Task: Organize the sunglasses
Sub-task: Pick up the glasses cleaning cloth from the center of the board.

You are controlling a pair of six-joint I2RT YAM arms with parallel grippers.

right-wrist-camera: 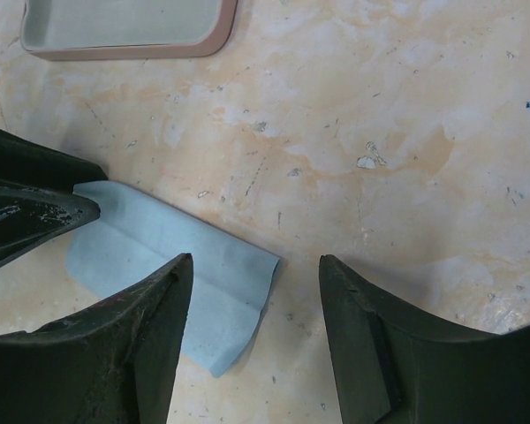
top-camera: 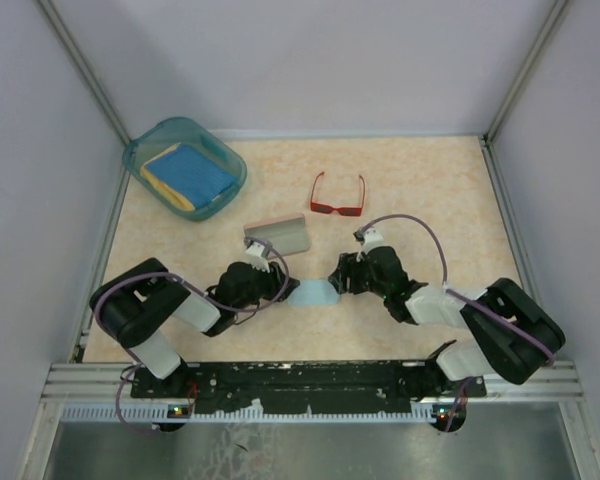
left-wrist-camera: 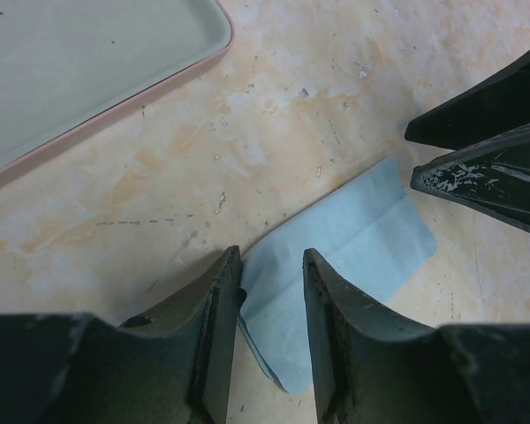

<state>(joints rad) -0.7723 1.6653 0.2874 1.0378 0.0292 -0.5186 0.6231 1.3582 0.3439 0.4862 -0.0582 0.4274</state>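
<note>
Left gripper [left-wrist-camera: 272,327] stood with jaws narrowly apart astride a corner of the cloth [left-wrist-camera: 353,238], not clamping it; right gripper [right-wrist-camera: 256,344] gaped wide, empty. Sunglasses [top-camera: 337,196] lay unfolded beyond the open case [top-camera: 278,236], apart from it; judging by that, stowing was not yet begun.

desk [top-camera: 430,200]: beige, mottled top | case [top-camera: 277,235]: pink rim, pale grey-green inside showing, near the middle | cloth [top-camera: 312,294]: light blue, creased, flat on the desk, on the near side of the case, apart from it | bin [top-camera: 223,152]: translucent teal, far-left corner, holds blue towel [top-camera: 192,168] over yellow one [top-camera: 170,189]
</note>
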